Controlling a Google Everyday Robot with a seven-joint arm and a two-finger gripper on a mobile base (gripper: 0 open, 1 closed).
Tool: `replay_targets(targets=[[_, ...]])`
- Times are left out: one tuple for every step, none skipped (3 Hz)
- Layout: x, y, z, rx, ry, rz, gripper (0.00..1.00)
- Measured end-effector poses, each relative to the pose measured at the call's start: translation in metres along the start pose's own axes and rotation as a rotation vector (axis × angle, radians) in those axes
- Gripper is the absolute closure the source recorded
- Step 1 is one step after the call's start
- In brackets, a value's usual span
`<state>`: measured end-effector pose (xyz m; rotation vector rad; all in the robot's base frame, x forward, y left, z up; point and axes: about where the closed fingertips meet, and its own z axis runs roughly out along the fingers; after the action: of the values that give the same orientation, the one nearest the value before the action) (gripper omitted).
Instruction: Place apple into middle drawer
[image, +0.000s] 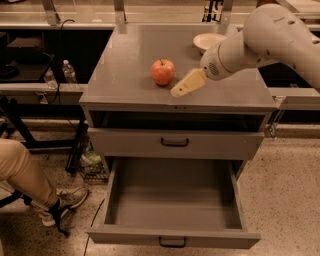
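Observation:
The red-orange apple (163, 72) stands on the grey cabinet top (125, 75), a little left of centre. My gripper (181, 88) hangs just right of the apple and slightly nearer the front edge, close to it but apart. The middle drawer (172, 200) is pulled wide open below, its grey tray bare, with a small black handle on its front. The grey front (175, 142) above it is shut.
A shallow white bowl (210, 41) sits at the back right of the cabinet top, partly behind my arm (270, 37). A seated person's leg and shoe (35, 185) are at the lower left. A water bottle (69, 71) stands on a shelf to the left.

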<state>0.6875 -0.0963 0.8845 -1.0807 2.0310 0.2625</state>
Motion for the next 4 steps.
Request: replay_targets(targets=[[-0.010, -0.003, 0.022, 0.039, -0.002, 0.019, 0.00], [-0.021, -0.002, 0.039, 0.044, -0.020, 0.051, 0.00], [-0.032, -0.001, 0.053, 0.034, -0.045, 0.088, 0.00], [-0.038, -0.001, 0.066, 0.025, -0.056, 0.113, 0.00]])
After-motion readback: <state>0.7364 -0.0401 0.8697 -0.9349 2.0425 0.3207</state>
